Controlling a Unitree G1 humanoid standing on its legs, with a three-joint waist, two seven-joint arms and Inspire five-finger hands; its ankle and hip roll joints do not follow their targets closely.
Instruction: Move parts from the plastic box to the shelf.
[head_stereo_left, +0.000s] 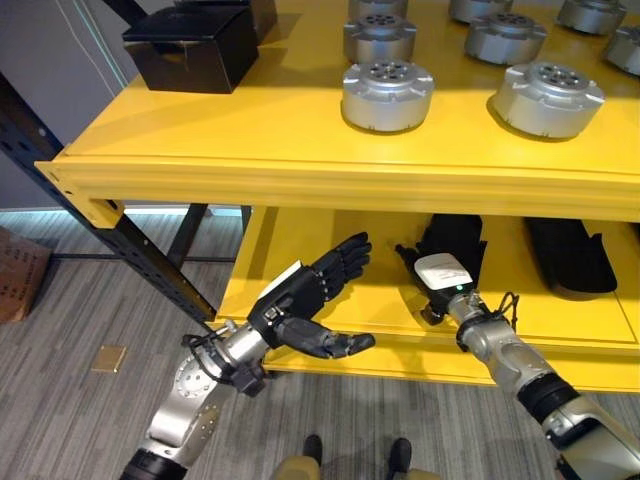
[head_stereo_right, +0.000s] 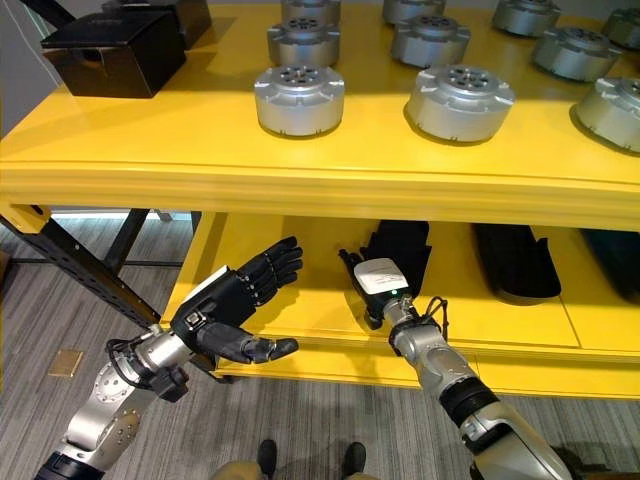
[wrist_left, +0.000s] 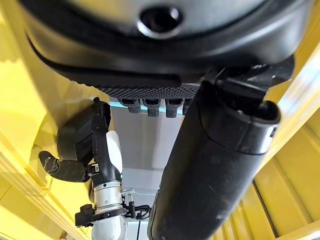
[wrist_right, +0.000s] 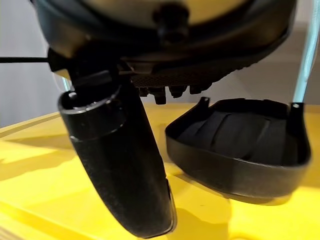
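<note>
Spreading straight and a little apart, the fingers of the left hand (head_stereo_left: 305, 300) hold nothing, with the thumb stuck out below them toward the right hand (head_stereo_left: 443, 272). Past those fingertips lies the lower shelf (head_stereo_left: 300, 235), bare yellow where they point; the hand hovers at its front lip without touching it.

The right hand reaches under the upper shelf (head_stereo_left: 290, 120). Its fingers stretch forward, flat and together, nothing clamped in them, and they lie against or just over a black moulded tray (head_stereo_right: 400, 250) on the lower shelf — whether they touch it cannot be told. In the right wrist view the thumb (wrist_right: 120, 170) hangs free beside the curved black wall of that tray (wrist_right: 235, 160), with a gap between the two.

Farther out from the right fingertips, on the same lower board, lie another black tray (head_stereo_left: 568, 255) and the dark edge of a third.

Above both hands, the upper shelf carries the parts: round silver-grey metal discs with rings of holes on top, standing apart in rows — the nearest part (head_stereo_left: 387, 95) sits just above the left fingers, with another (head_stereo_left: 547, 98) over the right hand. A black box (head_stereo_left: 190, 45) stands at the shelf's left end.
</note>
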